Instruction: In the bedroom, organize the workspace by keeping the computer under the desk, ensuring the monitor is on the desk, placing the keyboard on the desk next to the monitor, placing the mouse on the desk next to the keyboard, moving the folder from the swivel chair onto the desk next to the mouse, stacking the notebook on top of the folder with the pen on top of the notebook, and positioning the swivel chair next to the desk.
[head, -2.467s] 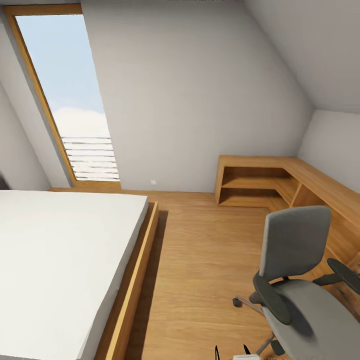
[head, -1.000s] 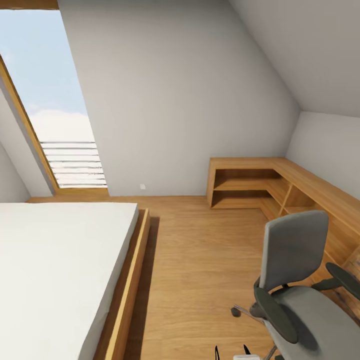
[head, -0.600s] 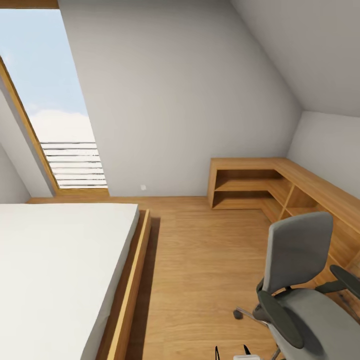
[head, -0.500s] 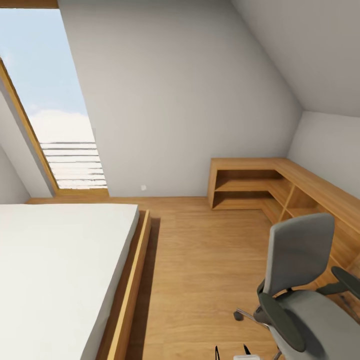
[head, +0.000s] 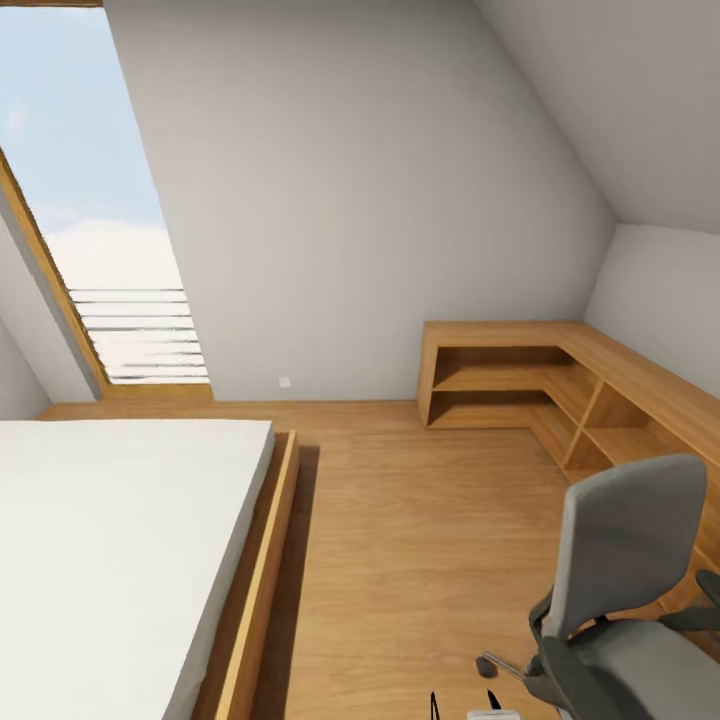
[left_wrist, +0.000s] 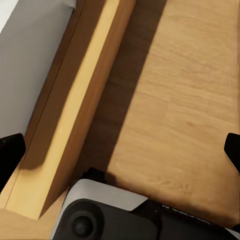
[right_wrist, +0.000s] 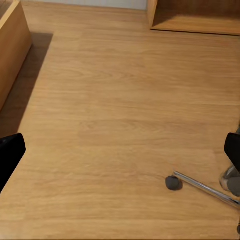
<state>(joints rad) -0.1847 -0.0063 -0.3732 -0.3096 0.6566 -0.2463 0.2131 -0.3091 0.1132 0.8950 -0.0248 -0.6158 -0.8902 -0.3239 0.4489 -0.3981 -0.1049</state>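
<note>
The swivel chair (head: 625, 540), grey with black armrests, stands at the lower right of the head view with its tall back towards the oak cabinets. The part of its seat (head: 655, 665) that shows is bare grey. One chrome leg with a castor (right_wrist: 173, 183) lies on the floor in the right wrist view. My left gripper (left_wrist: 120, 155) hangs open over the floor beside the bed frame. My right gripper (right_wrist: 120, 152) hangs open over bare planks near that castor. The desk, computer, monitor, keyboard, mouse, folder, notebook and pen are out of view.
A bed with a white mattress (head: 120, 540) and an oak frame (head: 265, 580) fills the left side. Low oak corner cabinets (head: 520, 370) line the far right walls. A tall slanted window (head: 100, 220) is at the far left. Oak floor (head: 400, 540) runs between bed and chair.
The whole head view has shifted, so the camera has moved: the chair now sits lower and further right in the picture, and more wall shows. Nothing has been gripped or released.
</note>
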